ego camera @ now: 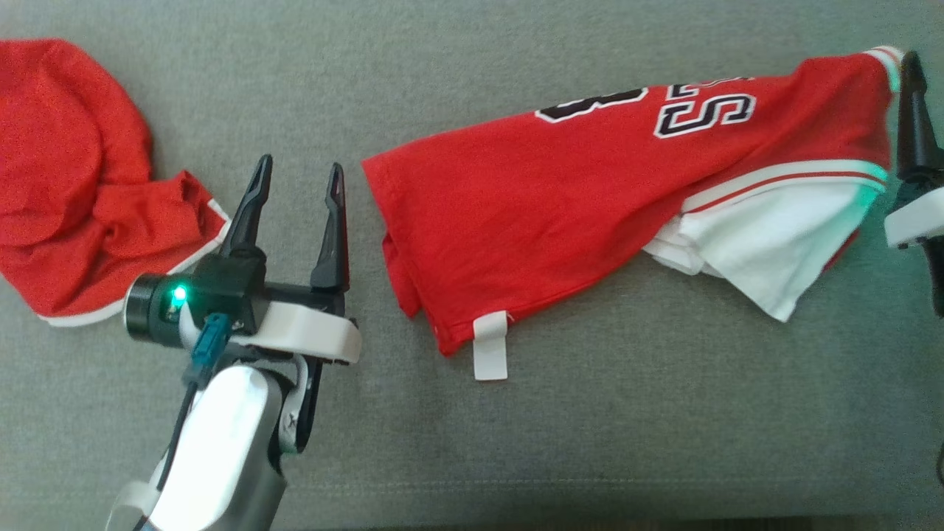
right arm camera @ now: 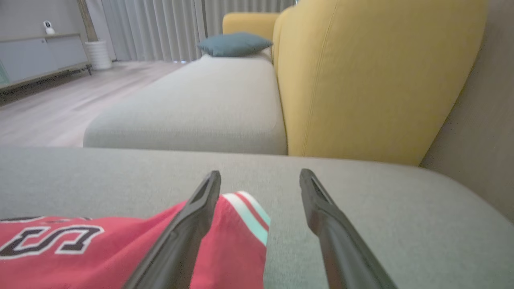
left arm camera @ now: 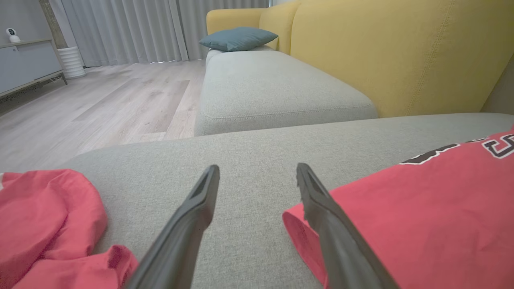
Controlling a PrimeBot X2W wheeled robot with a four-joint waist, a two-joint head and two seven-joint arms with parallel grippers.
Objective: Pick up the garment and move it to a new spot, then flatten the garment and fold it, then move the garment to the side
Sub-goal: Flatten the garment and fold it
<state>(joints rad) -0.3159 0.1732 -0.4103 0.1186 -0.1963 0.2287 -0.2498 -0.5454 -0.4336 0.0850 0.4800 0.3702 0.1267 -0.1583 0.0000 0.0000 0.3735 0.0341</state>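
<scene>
Both grippers stand open over the grey sofa seat [ego camera: 516, 442], with the red jersey [ego camera: 590, 184] lying between them.

The jersey, lettered in black and white with striped trim, lies loosely folded on the seat, a white panel poking out under its right part. The left gripper [ego camera: 300, 165] hovers just beside the jersey's left edge, jaws apart and empty; a crumpled red garment [ego camera: 66, 184] lies on its other side. The right gripper [right arm camera: 260, 174] sits at the jersey's striped right corner, fingers spread, the trim partly between them but not pinched. A yellow backrest [right arm camera: 361, 80] rises beyond.
</scene>
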